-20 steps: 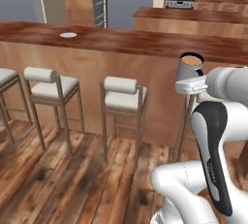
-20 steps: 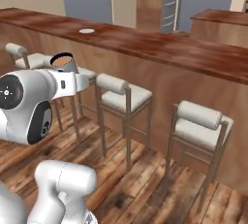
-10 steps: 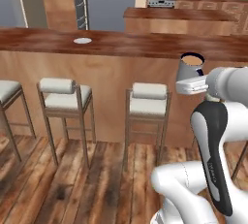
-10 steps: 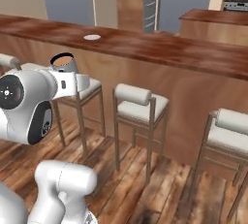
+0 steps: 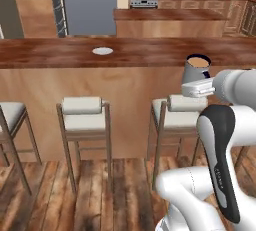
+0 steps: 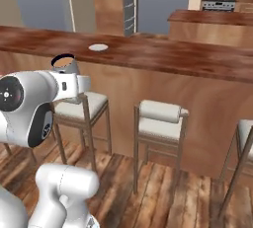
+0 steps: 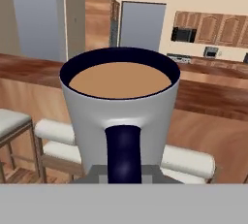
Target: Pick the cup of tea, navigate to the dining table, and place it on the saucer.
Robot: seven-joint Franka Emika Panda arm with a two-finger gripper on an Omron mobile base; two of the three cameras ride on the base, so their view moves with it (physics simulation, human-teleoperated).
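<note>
The gripper [image 5: 196, 89] is clamped on the cup of tea [image 5: 196, 68], upright, full. No readable writing anywhere; the saucer [image 5: 102, 51] sits on the dining table [image 5: 50, 55]

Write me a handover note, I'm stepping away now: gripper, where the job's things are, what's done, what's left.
Gripper: shut on the cup, held upright in front of the table, tea level.
Saucer: bare, on the table top, to the left of the cup in the left base view, to the right of it in the right one.
Done: cup picked; base faces the table, stools between.
Left: close in, line up with the saucer, set the cup on it, release.
</note>
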